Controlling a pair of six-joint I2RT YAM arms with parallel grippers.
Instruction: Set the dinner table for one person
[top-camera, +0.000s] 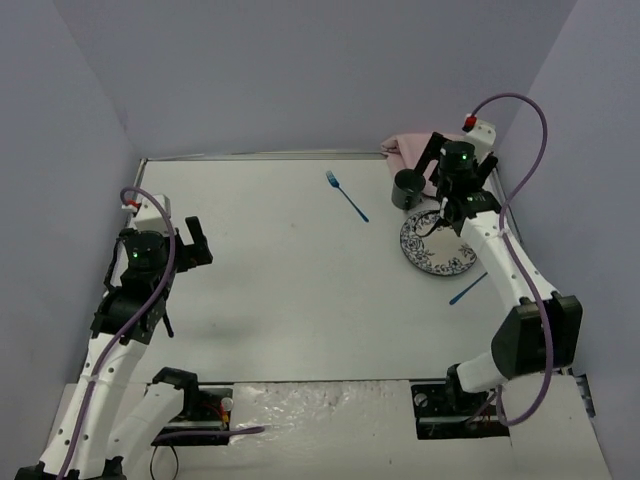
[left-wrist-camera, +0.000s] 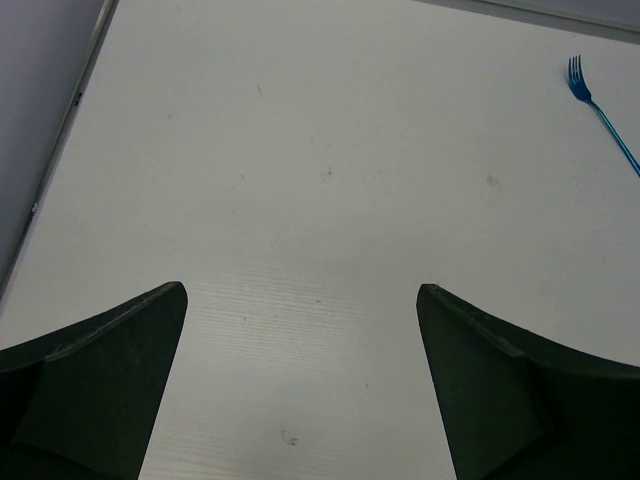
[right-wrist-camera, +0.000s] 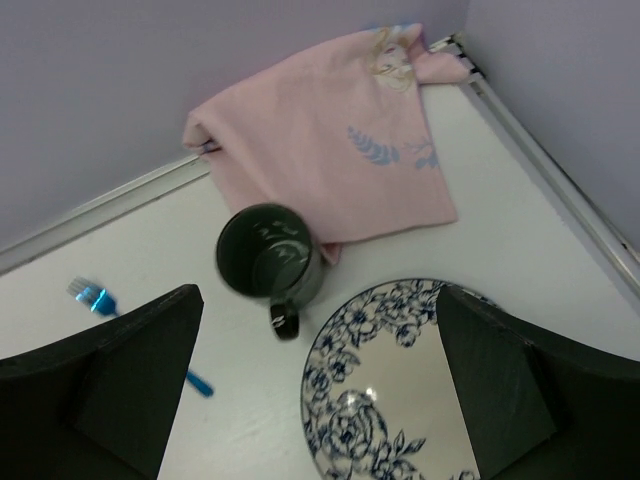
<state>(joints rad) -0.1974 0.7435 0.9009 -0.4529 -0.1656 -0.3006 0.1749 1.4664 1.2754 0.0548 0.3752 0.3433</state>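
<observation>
Spreading wide, the dinner table (top-camera: 300, 290) is flat, matte white, metal-edged

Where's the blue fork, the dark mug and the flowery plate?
blue fork (top-camera: 347, 196): top camera, the middle of its handle.
dark mug (right-wrist-camera: 266, 256): right wrist camera, the inside of the cup.
flowery plate (right-wrist-camera: 345, 335): right wrist camera, its blue-patterned rim.

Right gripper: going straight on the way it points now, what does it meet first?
Probably the blue-patterned plate, at its rim; the dark mug sits just left of that line. Depth unclear.
</observation>
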